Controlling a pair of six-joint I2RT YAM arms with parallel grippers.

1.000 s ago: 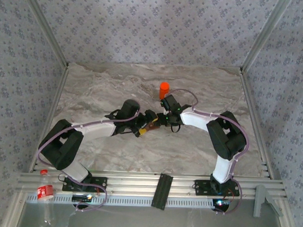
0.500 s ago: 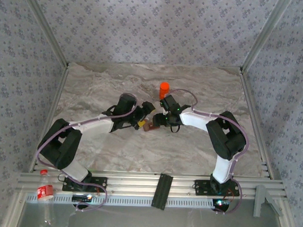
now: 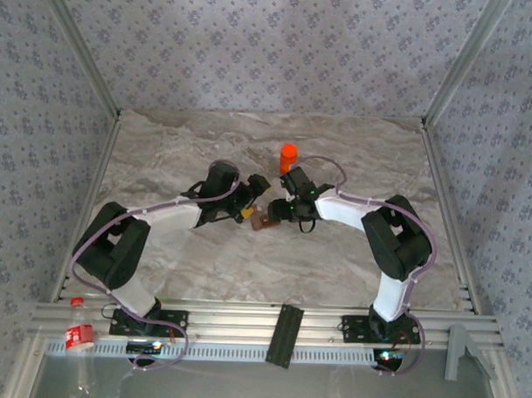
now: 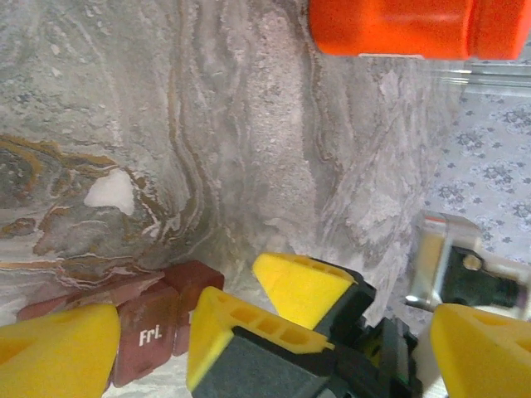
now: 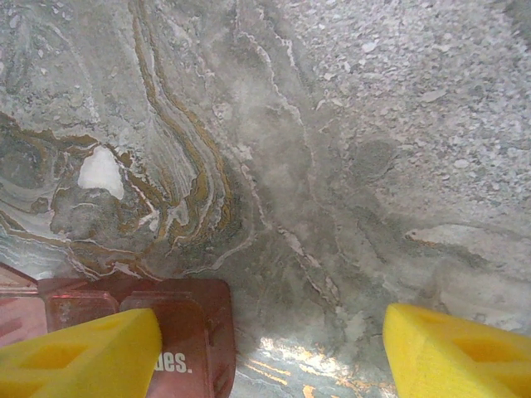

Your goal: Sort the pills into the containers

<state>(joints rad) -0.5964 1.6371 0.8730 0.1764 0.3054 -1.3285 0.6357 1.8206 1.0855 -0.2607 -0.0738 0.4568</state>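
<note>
Top external view had the containers (image 3: pixel 265 221) — that little reddish-brown strip of joined boxes — lying flat on the marble table (image 3: pixel 162 160) around the middle, a bit nearer the arms than the orange bottle (image 3: pixel 288 156), with both arms reaching in over it from either side. Left gripper (image 3: pixel 248 207) was spread wide with nothing in it. From its wrist camera the yellow fingers (image 4: pixel 50 352) sat at the two bottom corners, and the strip's "Fri." lid plus the other arm's fingers showed in the gap between them. Right gripper (image 3: pixel 279 210) was partway open and not closed on anything either. There was bare marble between its fingers, and one of them hung over the end of the strip by a lid reading "ues.", though I couldn't tell if it was actually touching. Progress-wise, I'd say the sorting had barely got going: the lids I could read looked shut, and I couldn't pick out any pills anywhere, on the table or in a jaw. So pretty much everything looked left to do — open compartments, fetch pills, drop them in. Hard bits: most of the strip was cut off or covered by fingers in both wrist views, I couldn't see what was inside it, and a pale patch in the marble could easily pass for a pill.
</note>
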